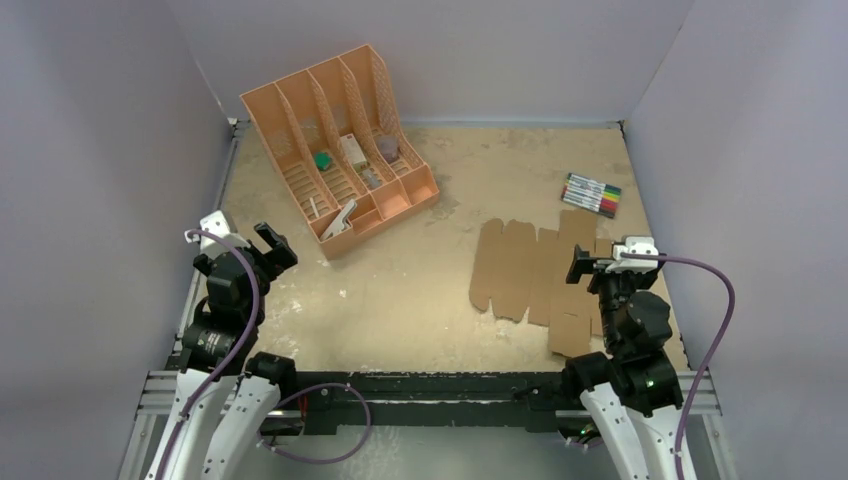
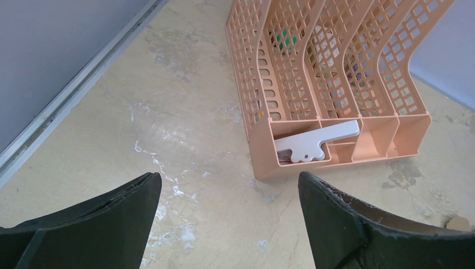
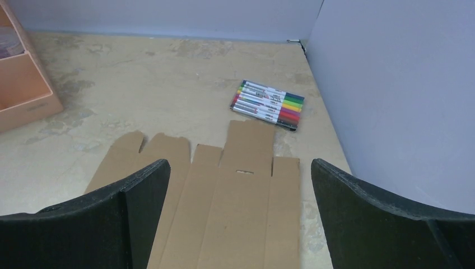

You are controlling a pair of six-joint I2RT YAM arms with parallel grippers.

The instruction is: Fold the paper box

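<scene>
The paper box (image 1: pixel 530 275) is a flat brown die-cut cardboard sheet lying unfolded on the right half of the table. In the right wrist view the paper box (image 3: pixel 235 196) stretches out below and ahead of my right gripper (image 3: pixel 241 179), which hovers open over its near right part with nothing between its fingers. My right gripper (image 1: pixel 583 262) sits at the sheet's right edge in the top view. My left gripper (image 1: pixel 270 245) is open and empty at the left side of the table, far from the sheet. In its own view the left gripper (image 2: pixel 229 193) has bare tabletop between its fingers and the file organizer ahead to the right.
A peach-orange slotted file organizer (image 1: pixel 340 140) stands at the back left, holding small items and a white stapler-like tool (image 2: pixel 316 140). A pack of coloured markers (image 1: pixel 592 194) lies at the back right, just beyond the sheet. Grey walls close the table on three sides.
</scene>
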